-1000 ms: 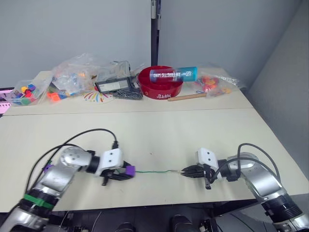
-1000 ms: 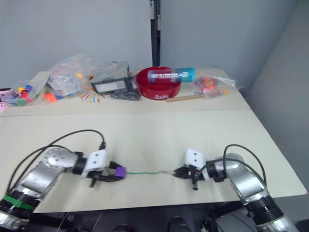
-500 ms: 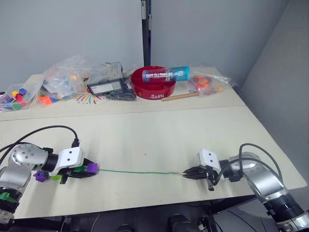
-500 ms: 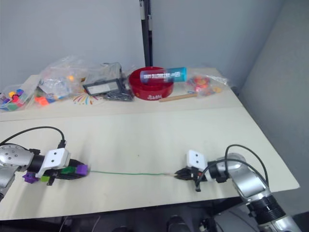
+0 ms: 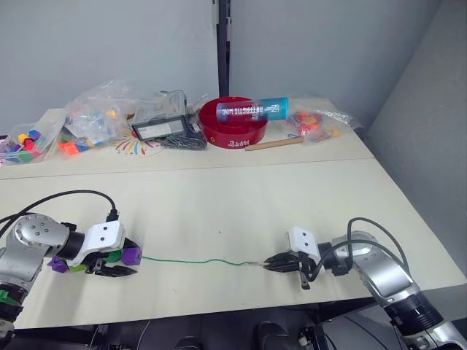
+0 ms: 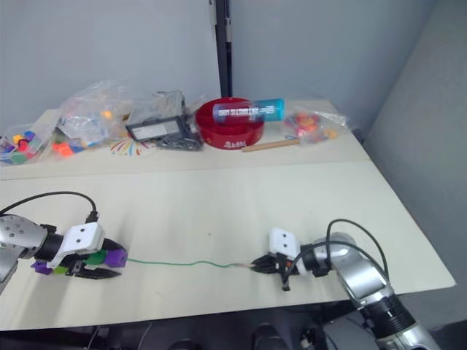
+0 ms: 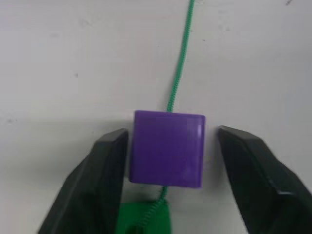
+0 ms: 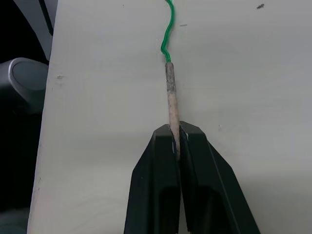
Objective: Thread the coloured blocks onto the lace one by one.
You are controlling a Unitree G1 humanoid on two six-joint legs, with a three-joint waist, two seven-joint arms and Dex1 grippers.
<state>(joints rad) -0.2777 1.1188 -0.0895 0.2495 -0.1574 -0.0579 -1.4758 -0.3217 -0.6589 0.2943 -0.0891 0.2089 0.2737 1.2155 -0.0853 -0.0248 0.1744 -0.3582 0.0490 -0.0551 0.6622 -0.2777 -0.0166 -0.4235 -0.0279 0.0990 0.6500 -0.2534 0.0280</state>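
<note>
Since half a second ago the left gripper (image 5: 117, 264) has let go of the purple block (image 7: 168, 148): its two black fingers (image 7: 92, 185) now stand apart on either side of the cube, with a gap showing on each side. The lace (image 5: 197, 260), taut before, now sags in slight waves, and the right gripper (image 5: 271, 263) has drawn a little nearer to the left.

The left arm lies low along the near edge of the table (image 5: 241, 197), forearm pointing right, with a lime green block (image 5: 111, 257) and a second purple block (image 5: 58, 265) strung just behind the cube. The lace runs rightward across the table. The right arm reaches leftward, its fingers pinched tight on the pale stiff tip (image 8: 170, 105).
</note>
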